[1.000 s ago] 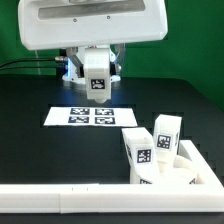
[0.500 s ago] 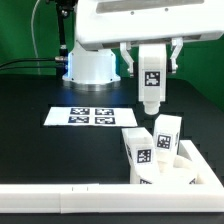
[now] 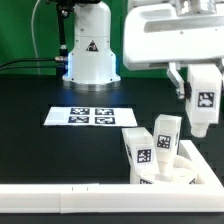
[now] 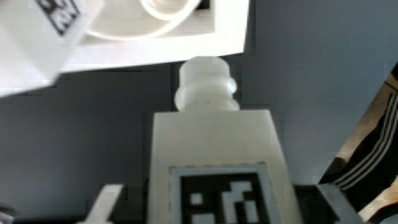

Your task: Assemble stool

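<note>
Green backdrop [image 3: 20, 30] is seen behind the scene, and a black table [image 3: 40, 150] spreads out well below the claw. Along the table's near edge, below and toward the exterior view's left of the claw, a long white rail [image 3: 60, 200] is laid. A flat marker board [image 3: 93, 116] with four printed tags is set on the black surface, lower than the claw and toward the exterior view's left of it. The round white seat [image 3: 180, 178] is placed below the claw beside the rail, with two tagged legs [image 3: 140, 152] standing up from it. A third leg [image 3: 205, 103] is held by the claw [image 3: 204, 95], closed on its sides and raised clear of the table. In the wrist view that leg [image 4: 210, 150] is shown between the fingers, peg pointing away.
</note>
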Motion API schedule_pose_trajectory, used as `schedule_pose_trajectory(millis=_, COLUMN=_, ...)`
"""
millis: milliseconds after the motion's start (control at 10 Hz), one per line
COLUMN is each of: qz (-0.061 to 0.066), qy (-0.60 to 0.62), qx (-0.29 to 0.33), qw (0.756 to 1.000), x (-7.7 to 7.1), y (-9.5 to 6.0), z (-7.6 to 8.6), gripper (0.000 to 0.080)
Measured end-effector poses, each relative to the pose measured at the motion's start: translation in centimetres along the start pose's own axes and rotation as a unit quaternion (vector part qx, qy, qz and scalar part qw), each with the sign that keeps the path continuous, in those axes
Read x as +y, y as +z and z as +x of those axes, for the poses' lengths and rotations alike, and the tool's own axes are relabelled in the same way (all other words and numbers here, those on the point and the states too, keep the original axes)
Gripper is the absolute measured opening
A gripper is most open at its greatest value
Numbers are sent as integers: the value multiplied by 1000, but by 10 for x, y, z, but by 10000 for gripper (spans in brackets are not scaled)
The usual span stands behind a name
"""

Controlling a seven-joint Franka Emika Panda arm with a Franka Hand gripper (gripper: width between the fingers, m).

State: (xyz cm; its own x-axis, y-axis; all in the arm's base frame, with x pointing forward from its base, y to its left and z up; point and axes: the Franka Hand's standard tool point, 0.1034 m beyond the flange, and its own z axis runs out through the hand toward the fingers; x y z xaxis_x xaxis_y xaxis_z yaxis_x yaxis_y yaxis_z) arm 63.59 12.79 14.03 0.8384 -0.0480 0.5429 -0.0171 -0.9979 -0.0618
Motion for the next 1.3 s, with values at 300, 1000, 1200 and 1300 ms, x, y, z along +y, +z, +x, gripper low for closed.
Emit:
schedule_pose_trajectory(millis=300, qz=-4, qy=-17, qx=4, qw=1000, x=1, y=7, z=-6, gripper=330)
schedule_pose_trajectory(millis=1000, qz=-20, qy=-39, qx=10, qw=999, x=18, y=34, z=-33, gripper=330)
schedule_pose_trajectory(millis=1200, qz=-21, qy=-42, qx=6, qw=999, x=15, y=39, z=-38, gripper=330)
schedule_pose_trajectory(millis=1300, qz=-21, qy=-44, qx=4, qw=999, x=15, y=41, z=-40, gripper=330)
